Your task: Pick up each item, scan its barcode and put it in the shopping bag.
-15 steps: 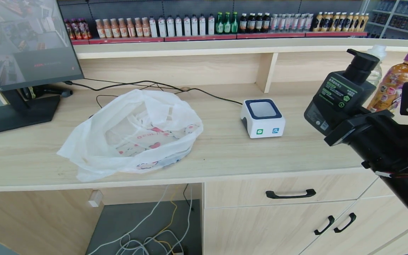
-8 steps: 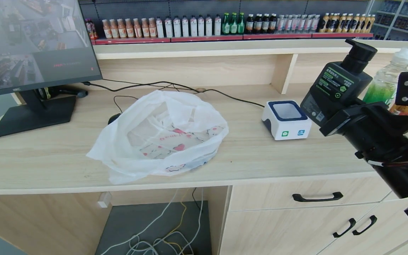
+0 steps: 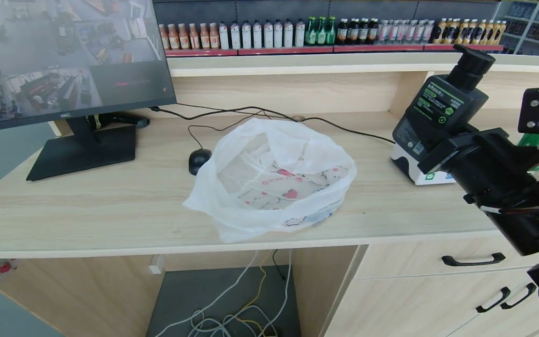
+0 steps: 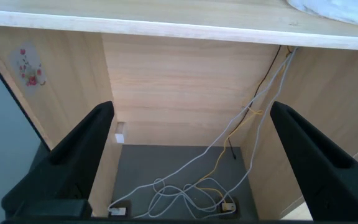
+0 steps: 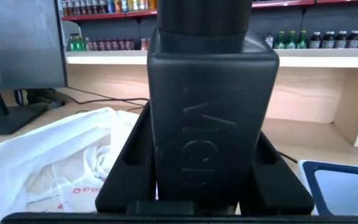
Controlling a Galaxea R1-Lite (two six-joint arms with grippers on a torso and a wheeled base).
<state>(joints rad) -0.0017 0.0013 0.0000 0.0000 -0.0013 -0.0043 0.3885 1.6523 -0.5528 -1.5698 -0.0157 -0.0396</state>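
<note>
Right gripper (image 3: 445, 152) is clamping the black pump bottle (image 3: 440, 110).
Scanner (image 3: 410, 169) is sitting just beside it, shopping bag (image 3: 274, 187) farther leftward; left gripper (image 4: 191, 115) is hanging open.

Bright, even indoor light, diffuse, falling from above; desk (image 3: 87, 210) lit uniformly, no hard shadows; soft faint shadow at foot of shopping bag (image 3: 274, 187); bag's upper folds pale, near washed out; monitor (image 3: 63, 56) screen carries dull sheen; recess under desk dimmer in head and left wrist views; left claw (image 4: 197, 155) near-black silhouette against it; pump bottle (image 5: 213, 124) dark, embossing barely lit; head view wide-angle, desk edge and back shelf (image 3: 325, 47) bowing toward corners.
</note>
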